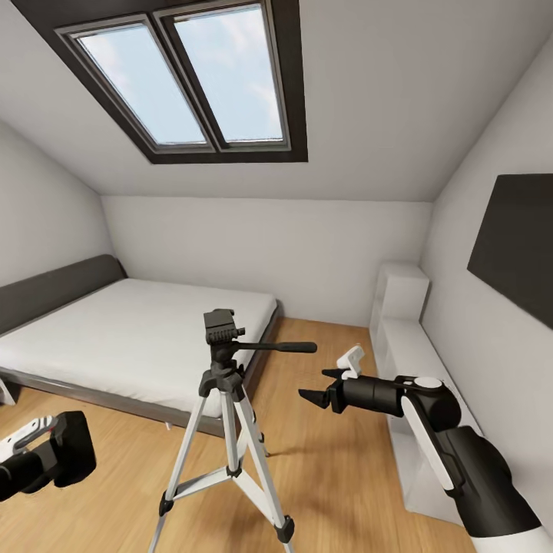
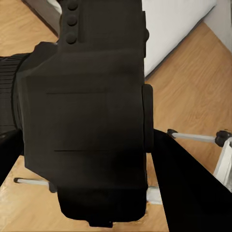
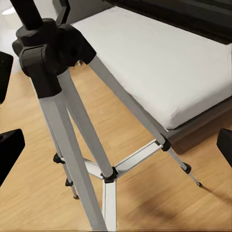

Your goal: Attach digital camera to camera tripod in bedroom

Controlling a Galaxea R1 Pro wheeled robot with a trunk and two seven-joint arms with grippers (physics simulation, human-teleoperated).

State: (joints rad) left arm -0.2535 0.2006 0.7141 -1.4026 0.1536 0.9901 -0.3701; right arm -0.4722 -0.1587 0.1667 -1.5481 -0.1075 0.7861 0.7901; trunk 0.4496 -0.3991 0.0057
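The left pincer (image 1: 54, 459) is clamped on the rigid, probably slippery digital camera (image 2: 84, 121), low and left of the light, tip-prone camera tripod (image 1: 227, 399), while the right pincer (image 1: 322, 388) gapes near its handle (image 1: 280, 347).

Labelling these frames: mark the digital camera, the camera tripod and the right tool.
digital camera (image 2: 87, 121), left wrist view, its flat black body.
camera tripod (image 1: 221, 326), head view, its black head.
right tool (image 1: 322, 386), head view, between its open fingertips.
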